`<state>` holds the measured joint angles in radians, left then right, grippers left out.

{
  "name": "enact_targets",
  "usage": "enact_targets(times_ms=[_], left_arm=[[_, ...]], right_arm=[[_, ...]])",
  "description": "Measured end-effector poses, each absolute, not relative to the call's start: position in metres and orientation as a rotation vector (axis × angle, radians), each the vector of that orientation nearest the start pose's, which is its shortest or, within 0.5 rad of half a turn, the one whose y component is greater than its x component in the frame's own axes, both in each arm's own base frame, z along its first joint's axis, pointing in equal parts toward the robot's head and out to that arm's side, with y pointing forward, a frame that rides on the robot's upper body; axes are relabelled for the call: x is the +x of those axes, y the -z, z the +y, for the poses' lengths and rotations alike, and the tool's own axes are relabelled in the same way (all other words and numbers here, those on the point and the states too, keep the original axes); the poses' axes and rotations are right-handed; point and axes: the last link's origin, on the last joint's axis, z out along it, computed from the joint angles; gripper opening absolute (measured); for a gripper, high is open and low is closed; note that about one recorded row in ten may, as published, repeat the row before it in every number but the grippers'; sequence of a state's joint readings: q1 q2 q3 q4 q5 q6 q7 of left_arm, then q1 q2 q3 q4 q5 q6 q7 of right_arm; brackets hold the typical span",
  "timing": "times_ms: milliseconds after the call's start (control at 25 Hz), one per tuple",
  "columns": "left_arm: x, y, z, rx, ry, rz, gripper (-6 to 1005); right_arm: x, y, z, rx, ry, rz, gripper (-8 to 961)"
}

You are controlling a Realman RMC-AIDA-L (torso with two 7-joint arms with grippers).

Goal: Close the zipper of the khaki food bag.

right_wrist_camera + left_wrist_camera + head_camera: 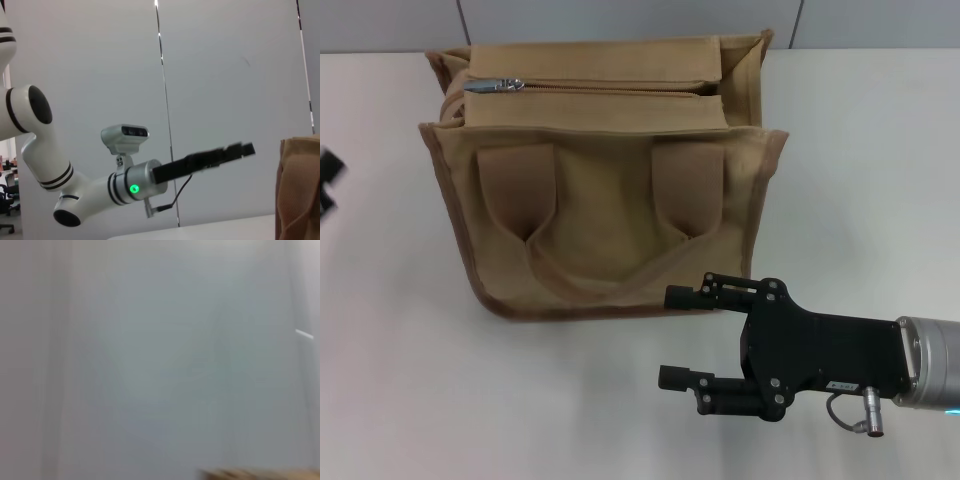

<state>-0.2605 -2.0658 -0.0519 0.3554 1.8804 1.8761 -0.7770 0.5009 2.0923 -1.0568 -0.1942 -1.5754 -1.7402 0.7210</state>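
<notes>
Head view is showing the khaki food bag (605, 190) sitting on the white table (410, 380), toward the far middle, its front face with the two wide handle straps (600, 215) lying flat against it and facing the camera. The zipper (595, 88) is running along the bag's top, long axis left to right across the view, with the silver pull tab (495, 85) sitting at the robot's left end of the track, tab pointing toward the left. Track to the right of the pull is looking joined; cannot tell for sure from this angle. Right gripper (680, 338) is hovering just in front of the bag's lower right corner, fingers spread apart and pointing to the robot's left, holding nothing, upper finger close to the bag's bottom trim but contact not clear. Left gripper (328, 180) is only peeking in at the left edge of the head view, well apart from the bag; cannot tell its finger state there. Right wrist view is adding what the head view lacks: the left arm (75, 200) seen whole from the side with a green light on, left gripper (220, 152) raised and reaching toward the bag's edge (300, 190), not touching. Left wrist view is giving mostly a blank grey wall (150, 350) plus a tan sliver of the bag (260, 474).
</notes>
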Motion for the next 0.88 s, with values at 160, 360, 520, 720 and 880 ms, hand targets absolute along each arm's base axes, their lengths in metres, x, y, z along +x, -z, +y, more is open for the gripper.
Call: enact_targets(times_ms=[160, 360, 520, 720, 880], left_arm=[[-0.340, -0.058, 0.252, -1.811, 1.118, -0.456, 810], [-0.319, -0.034, 0.286, -2.021, 1.074, -0.455, 810], [-0.301, -0.021, 0.294, -2.180, 1.067, -0.379, 810], [-0.290, -0.022, 0.304, -2.191, 1.096, -0.357, 809], [-0.288, -0.026, 0.309, -2.142, 1.126, -0.373, 809]], right_arm=[[0.239, 0.070, 0.245, -2.799, -1.221, 0.162, 711], [0.239, 0.071, 0.244, -2.799, -1.221, 0.171, 711], [0.240, 0.072, 0.245, -2.796, -1.213, 0.179, 710], [0.241, 0.072, 0.246, -2.787, -1.202, 0.187, 710], [0.241, 0.072, 0.247, -2.785, -1.199, 0.187, 710]])
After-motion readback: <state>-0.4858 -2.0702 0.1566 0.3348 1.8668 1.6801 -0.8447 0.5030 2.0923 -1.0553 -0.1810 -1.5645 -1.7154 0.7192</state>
